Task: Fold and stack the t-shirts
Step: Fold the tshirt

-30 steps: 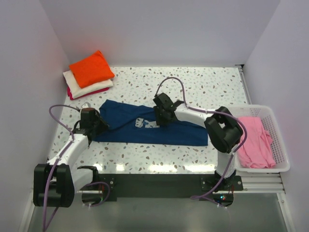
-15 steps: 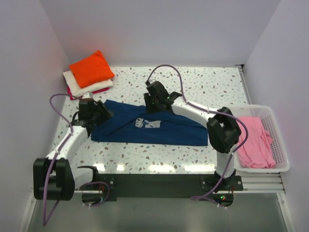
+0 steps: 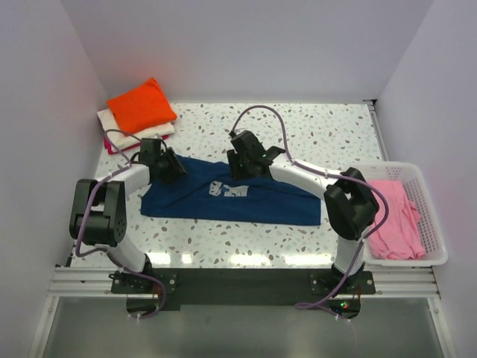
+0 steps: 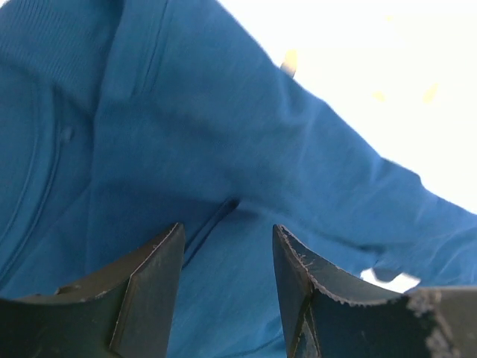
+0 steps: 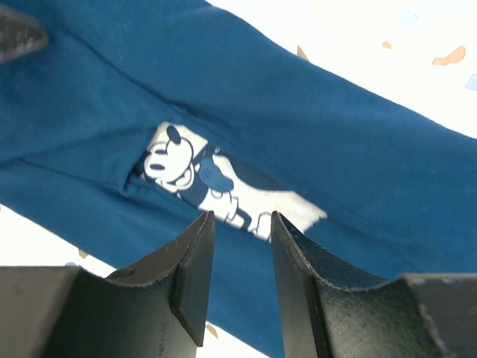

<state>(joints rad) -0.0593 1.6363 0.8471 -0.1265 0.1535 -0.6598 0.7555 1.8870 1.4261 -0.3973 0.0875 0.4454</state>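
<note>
Navy t-shirt (image 3: 253,203) lies stretched across the tabletop (image 3: 313,130). Left end effector (image 4: 227,233) hangs over its left end, jaws parted, empty. Right end effector (image 5: 242,218), likewise released, is apparently just above the chest print (image 5: 216,186).

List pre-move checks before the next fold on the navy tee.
1. Left gripper free of cloth: ok, jaws apart, nothing between them.
2. Right gripper free of cloth: ok, jaws apart over the print.
3. Navy tee laid out: ok, a long flat strip.
4. Tee apart from the stack: ok, a gap shows.
5. Pink tee out of the way: ok, in the basket.
6. Fingertips touching cloth: cannot tell.
</note>
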